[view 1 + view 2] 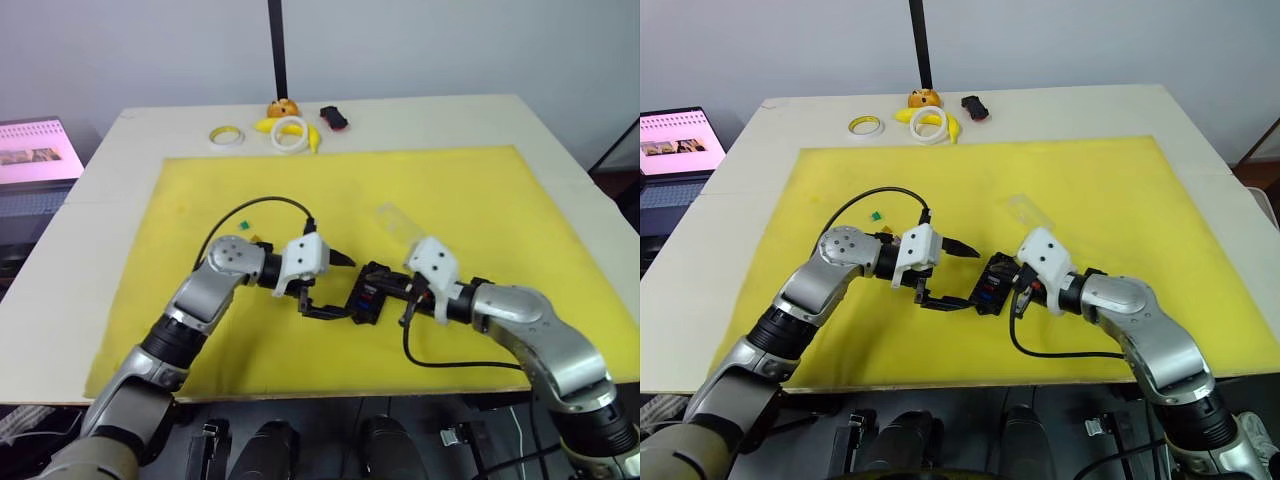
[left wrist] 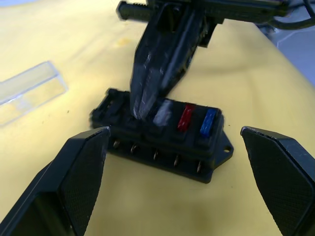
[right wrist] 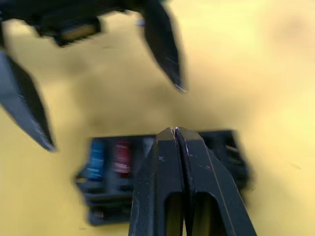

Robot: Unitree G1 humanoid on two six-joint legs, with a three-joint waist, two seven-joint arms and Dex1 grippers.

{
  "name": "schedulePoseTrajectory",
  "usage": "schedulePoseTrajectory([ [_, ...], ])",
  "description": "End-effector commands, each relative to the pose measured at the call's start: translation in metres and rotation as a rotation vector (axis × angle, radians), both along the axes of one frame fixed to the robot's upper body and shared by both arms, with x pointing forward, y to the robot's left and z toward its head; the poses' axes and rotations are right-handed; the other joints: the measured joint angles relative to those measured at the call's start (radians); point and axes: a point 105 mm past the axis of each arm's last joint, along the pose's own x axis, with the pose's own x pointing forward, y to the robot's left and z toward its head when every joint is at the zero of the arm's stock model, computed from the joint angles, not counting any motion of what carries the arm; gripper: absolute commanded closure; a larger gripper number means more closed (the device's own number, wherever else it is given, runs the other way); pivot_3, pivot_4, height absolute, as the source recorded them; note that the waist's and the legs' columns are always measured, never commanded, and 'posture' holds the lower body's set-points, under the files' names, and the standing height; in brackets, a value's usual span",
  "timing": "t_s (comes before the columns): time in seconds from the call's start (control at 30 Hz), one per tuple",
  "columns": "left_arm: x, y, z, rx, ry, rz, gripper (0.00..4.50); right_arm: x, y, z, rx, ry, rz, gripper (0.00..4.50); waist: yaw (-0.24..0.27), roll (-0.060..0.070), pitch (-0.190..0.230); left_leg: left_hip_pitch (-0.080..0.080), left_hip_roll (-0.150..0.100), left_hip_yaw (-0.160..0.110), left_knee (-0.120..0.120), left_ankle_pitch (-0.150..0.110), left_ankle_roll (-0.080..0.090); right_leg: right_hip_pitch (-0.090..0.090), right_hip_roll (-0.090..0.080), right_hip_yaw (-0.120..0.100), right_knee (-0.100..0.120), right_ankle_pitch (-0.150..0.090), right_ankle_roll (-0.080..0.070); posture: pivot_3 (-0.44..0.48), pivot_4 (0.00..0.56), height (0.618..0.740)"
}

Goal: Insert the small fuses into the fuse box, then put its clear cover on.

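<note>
The black fuse box (image 1: 366, 297) lies on the yellow mat between my two grippers. Grey (image 2: 162, 112), red (image 2: 186, 117) and blue (image 2: 209, 122) small fuses sit in one row of its slots. My right gripper (image 3: 175, 132) is shut, and its tip rests on the box right beside the grey fuse; I see nothing between its fingers. My left gripper (image 2: 173, 132) is open, both fingers to the left of the box, pointing at it and not touching it. A green fuse (image 1: 243, 226) lies loose on the mat by my left elbow. The clear cover (image 1: 400, 225) lies just behind the box.
The yellow mat (image 1: 480, 200) covers most of the white table. At the back edge stand two tape rings (image 1: 228, 135), bananas (image 1: 300, 130), an orange toy (image 1: 283, 107) and a small black-and-red object (image 1: 333, 118). A laptop (image 1: 35, 150) sits off the table's left.
</note>
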Motion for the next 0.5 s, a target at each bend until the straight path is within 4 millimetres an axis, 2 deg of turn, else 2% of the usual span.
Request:
schedulePoseTrajectory([
  [0.03,0.006,0.025,0.020,-0.105,0.029,0.118,0.00,-0.006,-0.021,0.034,0.060,-0.055,-0.037,4.44,0.000,0.000,0.000,0.000,0.000,0.000,0.000,0.000,0.000,0.000,0.000,0.000,0.000,0.000,0.000,0.000,0.150,0.740],
  [0.13,0.002,0.059,0.020,-0.167,0.137,0.230,0.00,-0.015,-0.053,0.042,0.085,-0.007,-0.107,3.65,0.000,0.000,0.000,0.000,0.000,0.000,-0.001,0.000,0.000,0.000,0.000,0.000,0.000,0.000,0.000,0.000,0.150,0.740],
  [0.23,-0.005,0.098,0.018,-0.195,0.236,0.359,0.00,-0.023,-0.089,0.047,0.077,0.016,-0.206,2.26,0.001,0.000,0.000,0.000,0.001,0.000,-0.001,0.000,0.000,0.000,0.000,0.000,0.000,0.000,0.000,0.000,0.150,0.740],
  [0.37,-0.011,0.168,0.011,-0.228,0.399,0.605,0.00,-0.035,-0.138,0.047,0.044,0.033,-0.351,0.29,0.002,0.000,0.000,0.000,0.001,0.000,-0.001,0.000,0.001,0.001,0.000,0.000,0.000,0.000,0.000,0.000,0.150,0.740],
  [0.4,-0.014,0.186,0.007,-0.222,0.428,0.662,0.00,-0.037,-0.148,0.047,0.042,0.034,-0.383,0.05,0.001,0.000,0.000,0.001,0.001,0.000,-0.001,-0.001,0.001,0.001,0.000,0.000,0.000,0.000,0.000,0.000,0.150,0.740],
  [0.43,-0.017,0.206,0.004,-0.221,0.463,0.726,0.00,-0.040,-0.158,0.048,0.036,0.032,-0.414,0.05,0.000,0.000,0.000,0.001,0.001,0.000,-0.001,-0.001,0.001,0.001,0.000,0.000,0.000,0.000,0.000,0.000,0.150,0.740],
  [0.5,-0.024,0.233,0.002,-0.226,0.507,0.814,0.00,-0.044,-0.171,0.048,0.027,0.029,-0.454,0.05,0.000,0.001,0.000,0.001,0.001,0.001,-0.001,-0.001,0.001,0.001,0.000,0.000,0.000,0.000,0.000,0.000,0.150,0.740],
])
